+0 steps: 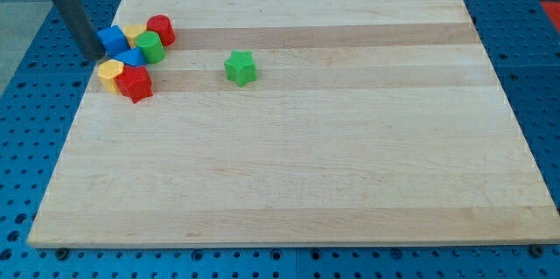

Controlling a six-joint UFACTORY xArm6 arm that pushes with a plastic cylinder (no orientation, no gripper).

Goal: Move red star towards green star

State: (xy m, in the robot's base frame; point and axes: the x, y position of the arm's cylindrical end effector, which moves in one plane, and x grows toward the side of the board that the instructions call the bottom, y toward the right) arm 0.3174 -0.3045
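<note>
Near half of the pale wooden surface [289, 183] carries nothing. Going up the view: red star block [135, 83] near the view's left edge, touching a yellow block [110, 73] on its left. Green star block [240, 66] sits alone, well apart to the view's right. Behind the red star: blue block [131, 57], green cylinder [150, 46], another blue block [112, 38], yellow block [134, 31], red cylinder [160, 28]. End effector is a bare rod with nothing to open or close; my tip [94, 54] is just left of the cluster, beside the far blue block.

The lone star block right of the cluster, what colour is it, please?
Green star; camera view.
</note>
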